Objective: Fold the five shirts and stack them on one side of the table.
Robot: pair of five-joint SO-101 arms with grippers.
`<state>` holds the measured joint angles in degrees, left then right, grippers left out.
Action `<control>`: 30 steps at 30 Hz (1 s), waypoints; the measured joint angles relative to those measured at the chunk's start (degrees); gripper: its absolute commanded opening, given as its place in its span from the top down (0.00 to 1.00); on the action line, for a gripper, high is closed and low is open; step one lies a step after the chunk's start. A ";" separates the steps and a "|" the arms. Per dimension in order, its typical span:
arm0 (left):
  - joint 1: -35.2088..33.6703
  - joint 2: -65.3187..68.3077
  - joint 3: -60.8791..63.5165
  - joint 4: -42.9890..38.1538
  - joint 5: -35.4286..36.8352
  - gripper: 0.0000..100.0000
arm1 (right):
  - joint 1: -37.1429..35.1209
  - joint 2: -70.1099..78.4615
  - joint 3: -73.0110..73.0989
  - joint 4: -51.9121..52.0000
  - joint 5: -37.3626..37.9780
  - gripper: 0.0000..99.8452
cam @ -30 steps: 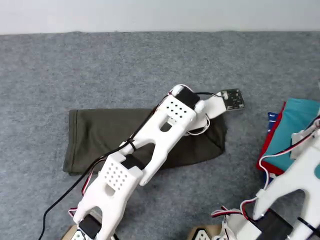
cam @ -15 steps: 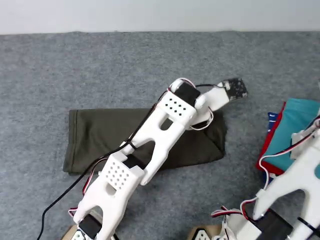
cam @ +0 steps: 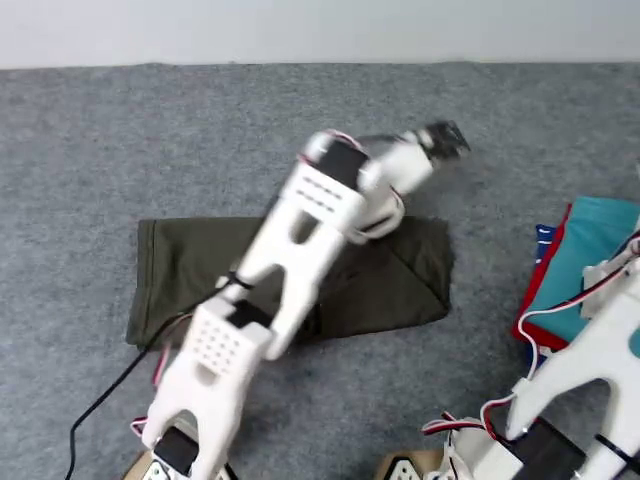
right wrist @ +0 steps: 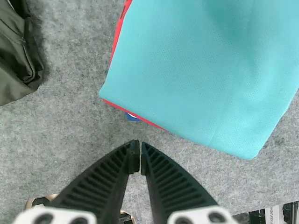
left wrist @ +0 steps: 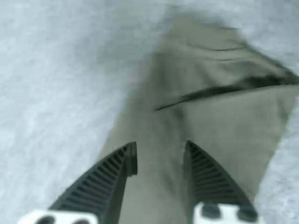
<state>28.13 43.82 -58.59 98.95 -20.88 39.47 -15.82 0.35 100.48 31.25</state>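
A dark olive cotton shirt [cam: 190, 270], folded into a long flat rectangle, lay near the middle of the grey felt-covered table [cam: 150, 130], its long side running left to right. One corner on the side nearest the stack was turned under in a slanted fold. Well apart from it, at the table's right edge, sat a stack of folded shirts: a teal knit shirt [cam: 590, 260] on top, a red shirt [cam: 540, 285] showing as a thin edge beneath it, and a bit of a blue shirt [cam: 543, 238] peeking out from under that.

The white left arm [cam: 290, 250] stretched across the olive shirt from the near edge of the table, its wrist raised beyond the shirt's far edge. In the left wrist view the left gripper [left wrist: 160, 151] hung above the olive shirt [left wrist: 210, 116] with its ribbed black fingers [left wrist: 117, 172] parted and nothing between them — cloth and grey felt [left wrist: 46, 70] lay below.

The white right arm [cam: 590, 370] stood at the near right corner. The right gripper [right wrist: 140, 144] had its two fingers pressed tip to tip, holding nothing, over bare felt [right wrist: 70, 126] just beside the teal shirt [right wrist: 205, 70] — the red edge [right wrist: 115, 46] and blue corner [right wrist: 132, 116] showed under it, and an end of the olive shirt [right wrist: 14, 56] lay farther off.
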 measured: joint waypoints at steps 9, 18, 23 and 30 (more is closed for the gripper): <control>-19.87 -21.19 24.97 0.09 6.07 0.81 | 0.00 0.00 0.00 0.09 0.00 0.99; -43.43 -34.29 48.62 0.09 5.98 0.73 | 0.00 -2.64 0.00 0.18 0.00 0.99; -50.90 -33.76 51.52 -0.62 3.52 0.73 | 0.00 -5.01 0.00 0.18 0.00 0.99; -52.84 -25.14 51.78 -5.45 3.43 0.73 | 0.00 -10.29 6.33 0.18 0.00 0.99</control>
<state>-24.70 18.68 -6.81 93.49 -17.45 39.47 -26.11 6.68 100.66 31.25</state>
